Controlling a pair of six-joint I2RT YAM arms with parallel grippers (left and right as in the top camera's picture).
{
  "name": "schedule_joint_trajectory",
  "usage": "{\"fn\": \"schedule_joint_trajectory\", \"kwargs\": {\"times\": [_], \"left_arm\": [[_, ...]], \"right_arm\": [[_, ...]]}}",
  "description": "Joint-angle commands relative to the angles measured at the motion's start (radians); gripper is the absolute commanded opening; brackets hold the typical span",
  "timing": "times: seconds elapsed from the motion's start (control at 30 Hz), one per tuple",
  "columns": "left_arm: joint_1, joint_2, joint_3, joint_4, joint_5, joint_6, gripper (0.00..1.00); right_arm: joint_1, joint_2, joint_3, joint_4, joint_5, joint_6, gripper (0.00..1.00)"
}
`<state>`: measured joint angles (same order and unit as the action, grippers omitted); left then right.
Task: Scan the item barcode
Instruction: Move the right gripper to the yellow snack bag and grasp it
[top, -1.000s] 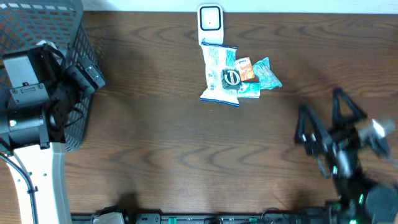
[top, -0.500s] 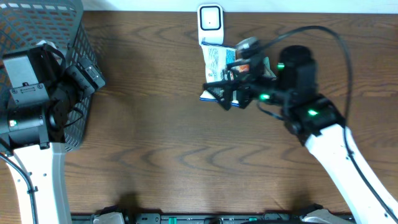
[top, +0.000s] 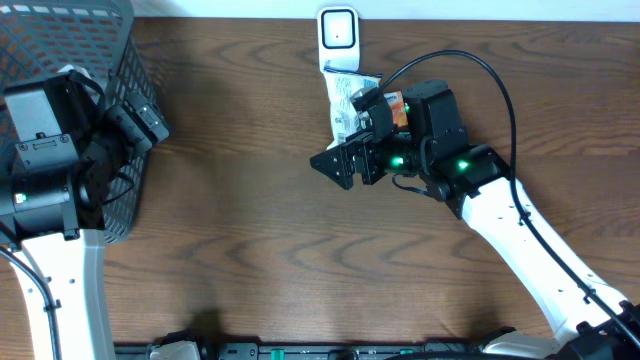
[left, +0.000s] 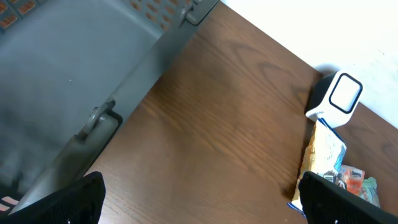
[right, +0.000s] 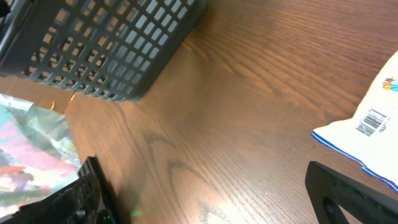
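The white snack bag (top: 345, 95) lies on the surface (top: 250, 200) just beside the scanner (top: 338, 30); it looks light, soft and crinkly, best pinched at its free edge. The right gripper (right: 217, 202) hovers near it, wide and empty; the left gripper (left: 208, 202) is also wide

Bare tabletop (top: 250, 220) spreads between the left basket (top: 115, 60) and the packets (top: 343, 97) beside the scanner (top: 338, 30).

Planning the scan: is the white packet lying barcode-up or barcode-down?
Barcode-up: the right wrist view shows the barcode on the upward face of the white packet.
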<state>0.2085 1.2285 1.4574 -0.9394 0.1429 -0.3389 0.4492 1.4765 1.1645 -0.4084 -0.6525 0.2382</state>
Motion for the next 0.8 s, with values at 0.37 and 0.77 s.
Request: {"fn": "schedule_joint_trajectory", "kwargs": {"times": [0.37,0.77], "left_arm": [[0.005,0.0,0.002,-0.003,-0.01,0.013,0.98],[0.005,0.0,0.002,-0.003,-0.01,0.013,0.98]], "right_arm": [[0.011,0.079,0.018,0.009,0.179,0.027,0.71],[0.009,0.174,0.018,0.216,0.465,0.15,0.01]]}}
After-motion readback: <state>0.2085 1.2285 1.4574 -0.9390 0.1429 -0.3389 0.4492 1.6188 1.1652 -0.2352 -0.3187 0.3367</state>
